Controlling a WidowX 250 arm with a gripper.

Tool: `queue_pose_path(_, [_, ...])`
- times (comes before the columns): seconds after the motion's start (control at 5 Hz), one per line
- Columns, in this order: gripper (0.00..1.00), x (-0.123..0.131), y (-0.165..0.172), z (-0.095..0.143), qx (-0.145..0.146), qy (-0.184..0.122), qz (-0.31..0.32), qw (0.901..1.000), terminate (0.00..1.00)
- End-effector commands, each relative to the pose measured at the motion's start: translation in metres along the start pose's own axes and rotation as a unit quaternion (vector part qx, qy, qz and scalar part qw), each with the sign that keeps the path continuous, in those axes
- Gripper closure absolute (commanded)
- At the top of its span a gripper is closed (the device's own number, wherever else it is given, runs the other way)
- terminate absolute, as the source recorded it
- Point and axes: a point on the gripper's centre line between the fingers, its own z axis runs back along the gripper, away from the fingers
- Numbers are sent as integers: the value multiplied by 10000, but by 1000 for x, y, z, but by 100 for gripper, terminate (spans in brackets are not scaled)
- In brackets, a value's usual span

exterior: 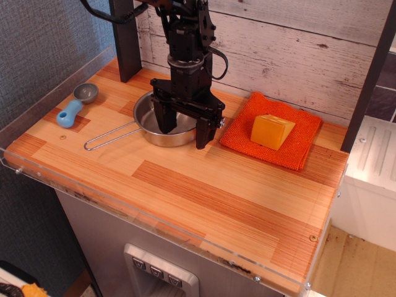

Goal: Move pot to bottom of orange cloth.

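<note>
— Where does the pot (162, 120) sit?
— Near the desk's back edge, left of the orange cloth (273, 137), its wire handle pointing toward the left edge.
— And the gripper (184, 131)?
— Spread wide, grasping nothing; one finger is inside the pot, the other outside its right rim.
— Anything on the cloth?
— A yellow wedge block (271, 130).

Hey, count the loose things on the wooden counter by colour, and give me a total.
Silver: 1, the pot
Orange-red: 1, the orange cloth
Yellow-orange: 1, the wedge block
Grey and blue: 1, the scoop
Total: 4
</note>
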Motion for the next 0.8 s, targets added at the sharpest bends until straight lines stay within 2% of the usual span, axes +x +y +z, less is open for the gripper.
queue_pose_path(0.0, [100,8,3,8,25,-190,-277,9994,0])
queue_pose_path(0.2, [100,8,3,9,-127,-136,-646,9977,0])
queue_pose_path(0.4, [100,6,8,12,-170,-6,-562,9983,0])
queue_pose_path(0.6, [100,-3,15,34,44,206,199,9996,0])
